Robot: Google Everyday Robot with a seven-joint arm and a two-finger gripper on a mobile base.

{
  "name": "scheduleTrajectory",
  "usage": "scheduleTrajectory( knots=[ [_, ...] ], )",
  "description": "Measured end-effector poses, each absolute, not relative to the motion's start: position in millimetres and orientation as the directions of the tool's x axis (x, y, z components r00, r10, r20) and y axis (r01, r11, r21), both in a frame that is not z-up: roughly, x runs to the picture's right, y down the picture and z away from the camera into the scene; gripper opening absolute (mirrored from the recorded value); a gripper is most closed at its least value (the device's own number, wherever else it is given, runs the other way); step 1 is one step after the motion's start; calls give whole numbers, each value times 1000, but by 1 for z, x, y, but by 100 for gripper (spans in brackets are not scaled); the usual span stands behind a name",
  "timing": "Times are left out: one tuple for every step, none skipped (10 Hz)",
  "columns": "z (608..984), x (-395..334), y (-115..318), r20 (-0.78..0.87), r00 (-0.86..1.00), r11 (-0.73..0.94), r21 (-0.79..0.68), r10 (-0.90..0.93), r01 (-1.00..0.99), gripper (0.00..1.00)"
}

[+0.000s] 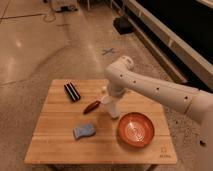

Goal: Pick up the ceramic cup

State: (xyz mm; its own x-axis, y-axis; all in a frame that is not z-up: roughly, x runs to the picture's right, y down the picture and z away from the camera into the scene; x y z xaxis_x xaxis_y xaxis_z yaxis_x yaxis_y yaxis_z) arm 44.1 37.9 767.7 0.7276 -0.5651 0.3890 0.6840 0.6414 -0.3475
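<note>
A small white ceramic cup [114, 111] stands near the middle of the wooden table [55, 145], just left of the red-orange bowl. My gripper [109, 100] comes down from the white arm onto the cup and covers its top. The cup's lower part shows below the gripper, at or close to the table top. Whether the gripper holds the cup cannot be made out.
A wide red-orange bowl [135, 129] sits right of the cup. A red pepper-like object [91, 106] lies just left of it. A blue sponge [84, 131] lies at the front left and a black rectangular object [72, 92] at the back left.
</note>
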Motion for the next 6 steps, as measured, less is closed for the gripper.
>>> scheduleTrajectory(
  knots=[
    [762, 40, 36, 397, 719, 637, -339, -570, 693, 8],
    [760, 38, 37, 399, 717, 634, -339, -572, 695, 8],
    [758, 38, 34, 398, 717, 636, -337, -573, 695, 8],
    [758, 39, 34, 399, 715, 634, -336, -574, 696, 8],
    [756, 38, 33, 401, 710, 630, -333, -579, 702, 8],
    [752, 35, 30, 403, 706, 627, -330, -583, 706, 8]
  ],
)
